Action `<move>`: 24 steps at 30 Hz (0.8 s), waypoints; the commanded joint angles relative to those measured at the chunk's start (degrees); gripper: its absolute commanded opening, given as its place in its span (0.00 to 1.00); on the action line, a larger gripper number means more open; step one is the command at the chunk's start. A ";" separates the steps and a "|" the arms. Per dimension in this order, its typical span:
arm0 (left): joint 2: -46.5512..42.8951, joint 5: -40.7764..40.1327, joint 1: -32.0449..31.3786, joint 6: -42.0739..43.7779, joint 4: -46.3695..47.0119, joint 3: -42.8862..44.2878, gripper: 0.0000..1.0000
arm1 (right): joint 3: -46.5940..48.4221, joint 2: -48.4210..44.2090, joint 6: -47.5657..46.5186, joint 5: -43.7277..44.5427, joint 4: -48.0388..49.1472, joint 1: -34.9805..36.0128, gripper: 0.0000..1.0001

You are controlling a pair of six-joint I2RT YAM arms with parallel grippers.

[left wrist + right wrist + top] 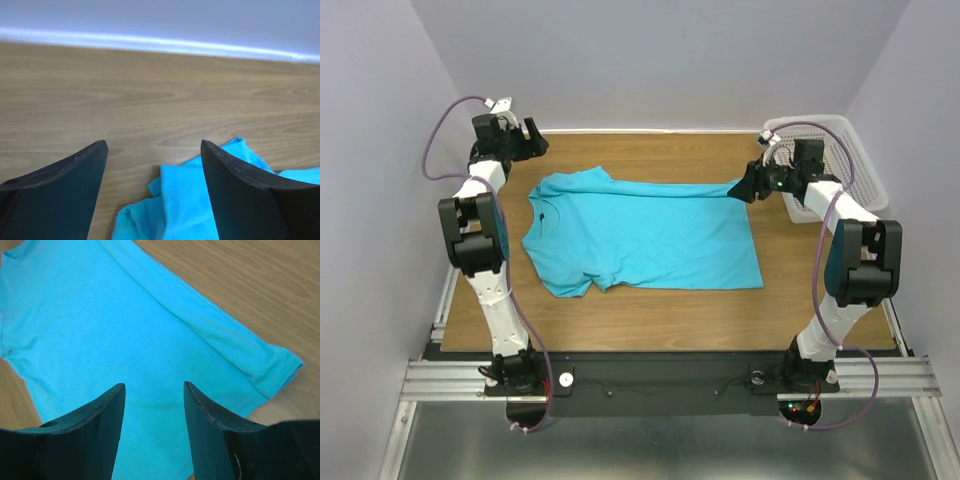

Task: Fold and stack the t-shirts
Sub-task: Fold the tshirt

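The plain turquoise-blue short-sleeved cotton t-shirt (640, 235) lies spread in the middle of the overhead view, round neck toward the left and hem toward the right. One sleeve reaches to the upper left, and the other is rumpled under the lower left edge. The upper right hem corner is drawn out into a point. It rests on the brown wood-grain counter (650, 305).

The left pincer (528, 135) sits at the upper left, just beyond the sleeve, its jaws wide with wood and part of the shirt visible between them. The right pincer (745, 188) hovers over the hem's pointed corner, jaws parted and holding nothing. A white perforated plastic basket (860, 170) stands at the upper right.

The shirt looks laid out but has no fold yet. Folding and stacking both appear to remain, and no other shirt is in view.
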 commanded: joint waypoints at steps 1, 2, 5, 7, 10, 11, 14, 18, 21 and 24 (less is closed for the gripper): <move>5.19 6.97 -1.01 -2.26 -10.22 7.18 0.85 | -1.37 -3.66 2.94 -4.04 -1.50 -0.36 0.56; 7.20 7.85 -1.10 -2.00 -10.85 9.28 0.85 | -1.89 -3.66 3.12 -4.13 -1.50 -0.36 0.56; 9.41 8.30 -1.72 -1.56 -13.57 11.76 0.84 | -2.78 -3.57 2.77 -3.87 -1.50 -0.36 0.56; 10.82 8.03 -1.72 -1.47 -14.36 12.12 0.83 | -3.48 -3.40 2.77 -3.96 -1.50 -0.36 0.56; 12.14 6.37 -2.51 -0.50 -16.29 13.52 0.82 | -4.36 -3.13 2.59 -4.22 -1.41 -0.36 0.56; 12.66 5.93 -2.60 -0.24 -16.82 13.79 0.82 | -4.45 -3.13 2.50 -4.05 -1.41 -0.36 0.56; 13.63 4.87 -3.12 0.90 -18.76 14.84 0.81 | -5.06 -3.22 2.24 -3.78 -1.41 -0.36 0.56; 14.42 4.34 -3.65 1.96 -20.25 15.28 0.76 | -5.33 -3.39 2.06 -3.69 -1.41 -0.36 0.56; 15.65 3.55 -4.00 3.01 -21.92 17.12 0.74 | -5.24 -3.48 2.06 -3.52 -1.41 -0.36 0.56; 16.62 0.84 -4.97 4.15 -24.38 18.97 0.73 | -5.24 -3.83 2.06 -3.69 -1.41 -0.36 0.56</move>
